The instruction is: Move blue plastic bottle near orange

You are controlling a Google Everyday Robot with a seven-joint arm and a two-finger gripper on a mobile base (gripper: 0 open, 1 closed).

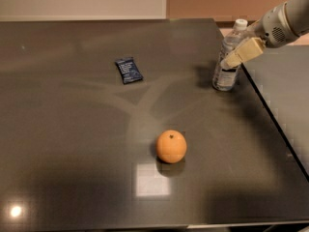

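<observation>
The blue plastic bottle (226,70) stands upright near the right edge of the dark table (72,153), clear with a white cap and a label. The orange (171,146) lies on the table well in front of it and to the left. My gripper (240,54) reaches in from the upper right and is at the bottle's upper half, overlapping its right side. The bottle's base rests on the table.
A small dark blue snack packet (128,69) lies flat on the table to the left of the bottle. The table's right edge (270,120) runs diagonally just beside the bottle. A bright light reflection (152,180) shows in front of the orange.
</observation>
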